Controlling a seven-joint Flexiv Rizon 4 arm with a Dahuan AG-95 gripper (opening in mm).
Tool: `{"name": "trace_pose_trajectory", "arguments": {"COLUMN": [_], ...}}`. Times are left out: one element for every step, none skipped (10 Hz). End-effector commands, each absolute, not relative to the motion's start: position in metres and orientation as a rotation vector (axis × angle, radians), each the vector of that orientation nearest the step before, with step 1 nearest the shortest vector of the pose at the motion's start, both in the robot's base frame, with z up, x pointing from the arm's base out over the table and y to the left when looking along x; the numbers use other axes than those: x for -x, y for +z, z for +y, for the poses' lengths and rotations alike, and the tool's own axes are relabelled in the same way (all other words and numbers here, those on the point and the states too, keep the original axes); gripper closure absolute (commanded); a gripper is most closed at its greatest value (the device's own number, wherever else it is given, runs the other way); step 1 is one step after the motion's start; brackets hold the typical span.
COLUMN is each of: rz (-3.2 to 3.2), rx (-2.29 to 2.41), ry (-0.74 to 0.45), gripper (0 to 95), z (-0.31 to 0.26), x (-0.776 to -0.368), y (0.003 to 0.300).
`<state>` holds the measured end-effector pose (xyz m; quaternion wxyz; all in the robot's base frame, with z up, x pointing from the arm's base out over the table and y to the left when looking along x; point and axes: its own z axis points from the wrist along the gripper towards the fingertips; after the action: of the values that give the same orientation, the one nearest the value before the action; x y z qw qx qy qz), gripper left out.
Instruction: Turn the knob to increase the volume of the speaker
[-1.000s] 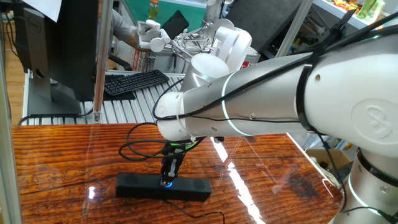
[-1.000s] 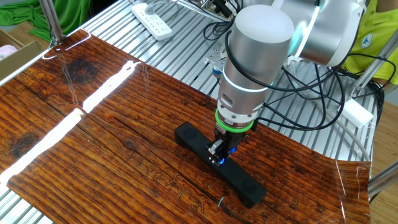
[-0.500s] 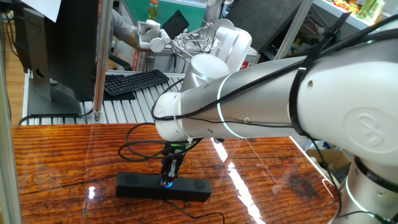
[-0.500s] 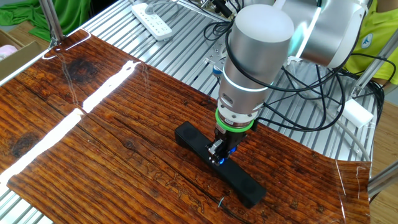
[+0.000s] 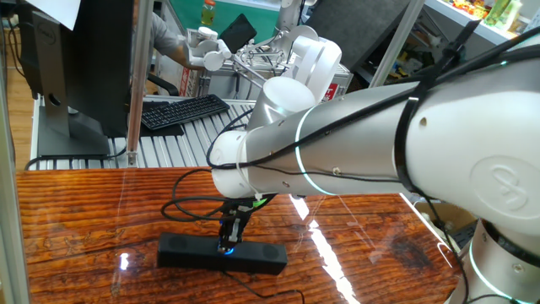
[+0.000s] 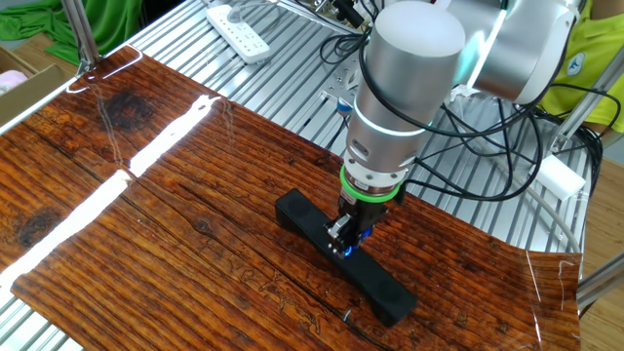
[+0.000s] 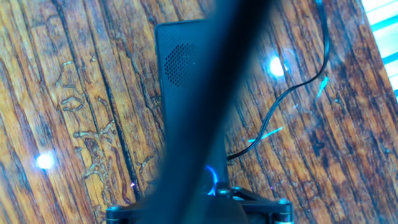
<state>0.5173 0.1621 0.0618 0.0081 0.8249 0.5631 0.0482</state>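
1. A large silver-grey robot arm (image 6: 405, 88) reaches down over a glossy, reddish wooden table (image 6: 146, 214), its wrist pointing straight down

2. The speaker (image 6: 302, 216), a long, narrow matte-black bar, lies flat on the wood near the middle of the table; in one fixed view it runs roughly side to side, in the other it lies on a slant

3. The knob (image 5: 226, 248), a small dial glowing blue, sits at the middle of the speaker's length

4. The gripper (image 5: 229, 240) is lowered right onto that knob, and its two dark fingers (image 6: 343, 234) stand narrowly apart, one on each side of the blue glow, clamped around the knob as far as the fixed views show

5. In the hand view a blurred dark strand crosses the frame in front of the speaker, and only an arc of blue light shows at the bottom edge

6. A thin black cable (image 7: 292, 87) curls across the wood beside the speaker

7. Behind the table a black keyboard (image 5: 181, 111) rests on a ribbed metal surface
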Motion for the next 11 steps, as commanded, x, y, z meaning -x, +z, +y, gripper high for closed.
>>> {"name": "trace_pose_trajectory", "arguments": {"rz": [1.744, 1.739, 1.743, 1.745, 1.748, 1.752, 1.757, 1.761, 1.772, 1.79, 1.803], "rx": [-2.581, -2.579, -2.579, -2.579, -2.575, -2.572, -2.568, -2.568, -2.563, -2.553, -2.549], "ry": [0.162, 0.159, 0.16, 0.162, 0.158, 0.158, 0.159, 0.16, 0.155, 0.152, 0.158], "gripper": [57.0, 38.0, 38.0, 38.0, 19.0, 19.0, 19.0, 19.0, 19.0, 19.0, 19.0], "z": [0.1624, 0.1622, 0.1622, 0.1623, 0.1619, 0.1617, 0.1618, 0.1625, 0.1631, 0.1634, 0.1644], "x": [-0.5195, -0.5196, -0.5196, -0.5196, -0.5198, -0.5199, -0.5199, -0.5197, -0.5195, -0.5192, -0.5185], "y": [0.0405, 0.0403, 0.0403, 0.0404, 0.04, 0.0398, 0.0398, 0.0408, 0.0415, 0.0418, 0.0433]}}
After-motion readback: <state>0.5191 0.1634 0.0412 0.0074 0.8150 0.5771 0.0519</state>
